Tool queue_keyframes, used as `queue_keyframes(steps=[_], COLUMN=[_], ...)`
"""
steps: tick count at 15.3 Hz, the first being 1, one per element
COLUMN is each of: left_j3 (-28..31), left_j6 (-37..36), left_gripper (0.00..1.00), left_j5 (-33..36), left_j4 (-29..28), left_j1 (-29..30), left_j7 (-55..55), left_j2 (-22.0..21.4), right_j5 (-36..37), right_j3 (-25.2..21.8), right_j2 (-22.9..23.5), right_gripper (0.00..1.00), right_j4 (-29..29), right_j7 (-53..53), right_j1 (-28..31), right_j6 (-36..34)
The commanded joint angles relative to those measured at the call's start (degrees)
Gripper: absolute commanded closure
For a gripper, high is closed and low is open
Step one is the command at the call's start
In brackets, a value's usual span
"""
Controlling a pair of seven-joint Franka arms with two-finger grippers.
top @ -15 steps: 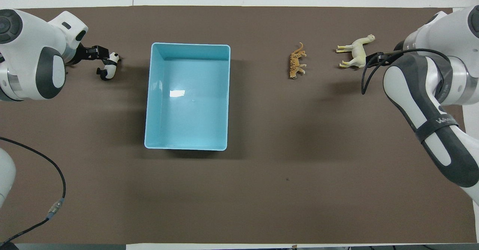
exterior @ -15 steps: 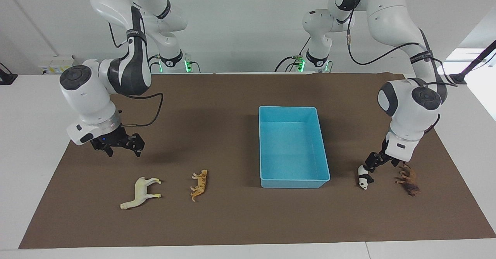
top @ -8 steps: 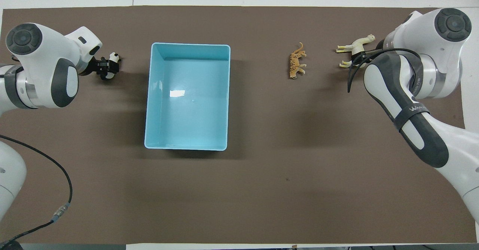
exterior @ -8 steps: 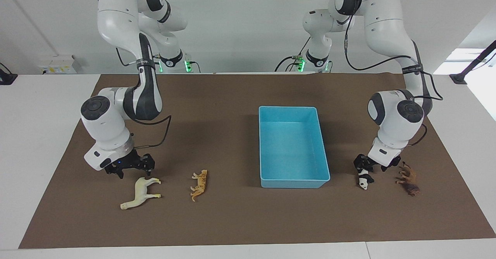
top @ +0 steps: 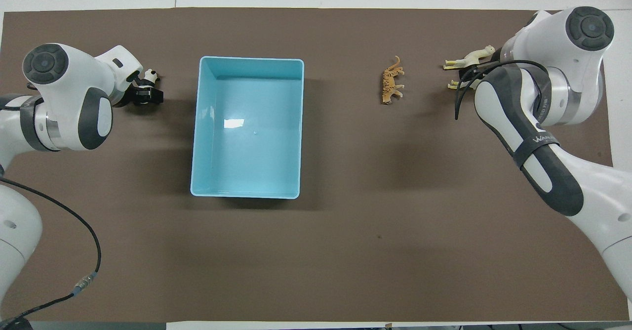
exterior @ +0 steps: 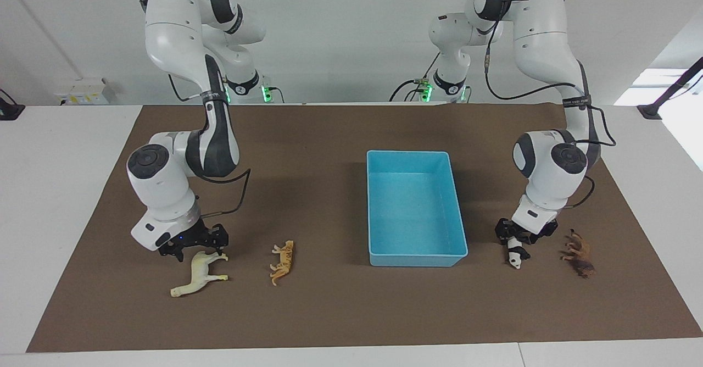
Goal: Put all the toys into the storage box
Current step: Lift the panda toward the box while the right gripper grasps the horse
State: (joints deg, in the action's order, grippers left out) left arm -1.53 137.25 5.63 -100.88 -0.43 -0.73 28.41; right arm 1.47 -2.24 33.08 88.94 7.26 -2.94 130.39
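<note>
My left pincer (exterior: 515, 240) is closing on the panda (exterior: 515, 257) beside the storage box (exterior: 416, 257); my right pincer (exterior: 200, 244) gapes wide over the horse (exterior: 197, 273), well apart from the box.

Legible markings: one only. A dark band (top: 537, 142) around the right arm's forearm (top: 523, 122) carries white capital lettering, seen in the overhead view. It reads "WANA…", then runs on around the curve of the band and cannot be made out. A similar band (exterior: 573, 101) on the left arm in the facing view bears white characters too small to read. No numbers or signs readable elsewhere.
</note>
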Motion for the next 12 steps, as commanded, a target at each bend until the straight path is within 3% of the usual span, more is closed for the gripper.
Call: queue_keyframes(steps=[1, 3, 7, 10, 12], left_j3=[0.4, 0.4, 0.0, -0.8, -0.8], left_j6=[-0.5, -2.8, -22.0, -31.8, -34.4], left_gripper=[0.81, 0.93, 0.93, 0.92, 0.91], left_j5=[-1.3, -1.6, -4.4, -6.2, -7.6], left_j4=[-0.3, 1.1, 14.3, 15.1, 14.7], left_j1=[-0.2, 0.2, -0.4, -3.5, -8.2], left_j7=[-1.0, -1.0, -4.0, -12.5, -19.2], left_j2=[-0.9, -0.9, -1.4, -8.7, -10.1], right_j5=[0.8, 0.7, 0.6, 0.5, 0.5], right_j3=[0.2, 0.2, 0.2, 0.2, 0.2], right_j2=[3.6, 4.2, 4.3, 4.3, 4.3], right_gripper=[0.0, 0.0, 0.0, 0.0, 0.0], right_j4=[-4.3, -4.5, -3.0, -2.1, 0.0], right_j7=[1.5, 1.9, 2.1, 3.2, 3.5], right_j1=[0.9, 1.0, 0.9, 0.8, 0.8], right_j6=[0.0, 0.4, 3.0, 3.5, 6.0])
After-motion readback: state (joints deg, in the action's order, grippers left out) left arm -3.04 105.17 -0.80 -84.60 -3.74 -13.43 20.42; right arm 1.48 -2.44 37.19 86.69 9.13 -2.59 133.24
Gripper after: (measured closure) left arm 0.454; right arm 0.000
